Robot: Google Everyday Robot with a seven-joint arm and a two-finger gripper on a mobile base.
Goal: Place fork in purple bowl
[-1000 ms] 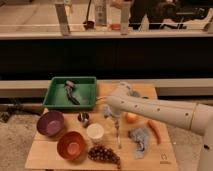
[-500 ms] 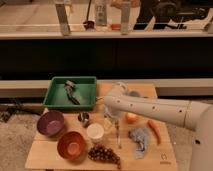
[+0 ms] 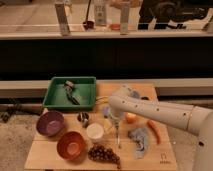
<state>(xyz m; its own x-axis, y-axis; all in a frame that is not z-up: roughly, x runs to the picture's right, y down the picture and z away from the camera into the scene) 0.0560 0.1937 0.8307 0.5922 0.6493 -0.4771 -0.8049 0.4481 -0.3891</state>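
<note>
The gripper [image 3: 116, 118], at the centre of the frame, is largely masked by the white arm's bulk. The fork [image 3: 118, 137] below it shows only as a thin blurred streak (its upper end is lost under the gripper). The arm runs off the right edge.

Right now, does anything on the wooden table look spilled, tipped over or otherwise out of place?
Nothing stands out. The round purple bowl and orange-brown bowl sit upright, and the slim silver fork lies under the claw, on the table beside the dark grapes.
</note>
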